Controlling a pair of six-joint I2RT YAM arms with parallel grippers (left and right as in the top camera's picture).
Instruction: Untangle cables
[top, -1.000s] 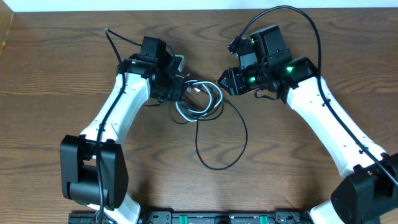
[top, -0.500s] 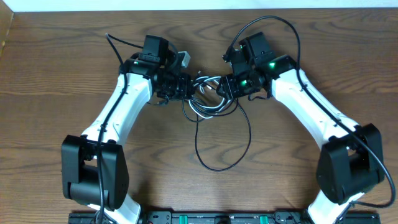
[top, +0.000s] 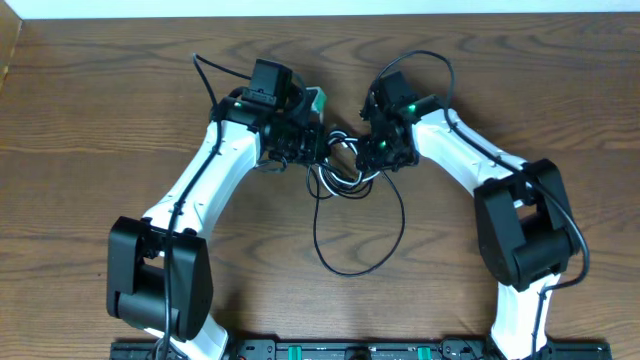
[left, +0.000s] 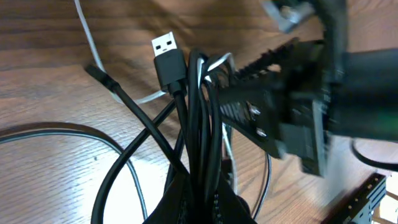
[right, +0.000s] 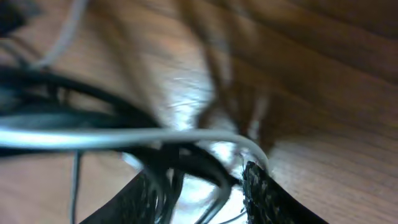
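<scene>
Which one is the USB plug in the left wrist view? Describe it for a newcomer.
Start at the cables clamped in the fingers of the left gripper at bottom centre, and follow them upward. The USB plug sticks out of the top of that bundle. Its broad black body ends in a bare silver tip with two square holes, unlike the slim all-black plug to its left.

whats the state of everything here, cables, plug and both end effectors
cables: tangled, bunched between the two end effectors
black cable: trailing from the bunch in one long slack loop
usb plug: unplugged, free end sticking out of the bunch
left end effector: shut on the cables
right end effector: at the bunch, cables between its fingers; too blurred to tell if it grips
</scene>
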